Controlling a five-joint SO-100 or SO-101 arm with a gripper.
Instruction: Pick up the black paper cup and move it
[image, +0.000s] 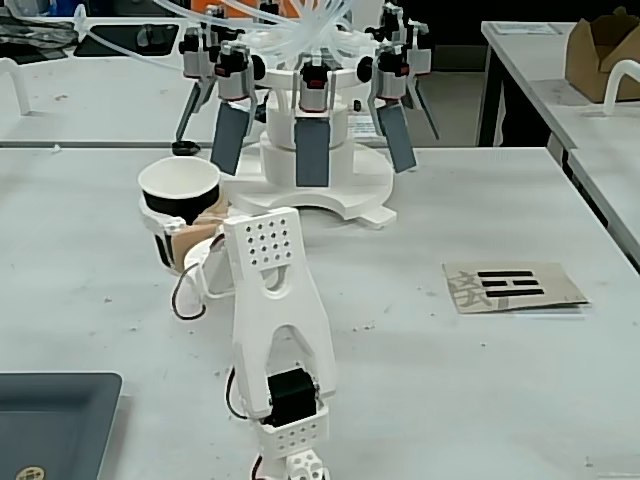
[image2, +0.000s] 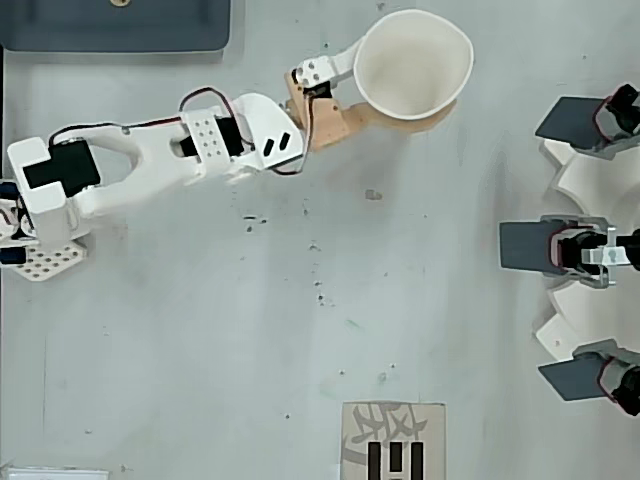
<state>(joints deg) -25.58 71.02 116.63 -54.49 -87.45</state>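
Observation:
The black paper cup has a white inside and a white rim, and a strip of black wall shows below the rim in the fixed view. From overhead the black paper cup shows mostly its white inside, with the rim pressed slightly out of round. My gripper is shut on the cup's lower wall; overhead, the gripper has a white finger on one side and a tan finger on the other. The cup stands upright at the left of the table in the fixed view. Its base is hidden by the fingers.
A white machine with several dark grey paddles stands just behind the cup; overhead, those paddles line the right edge. A card with black marks lies at right. A dark tray sits at the front left corner.

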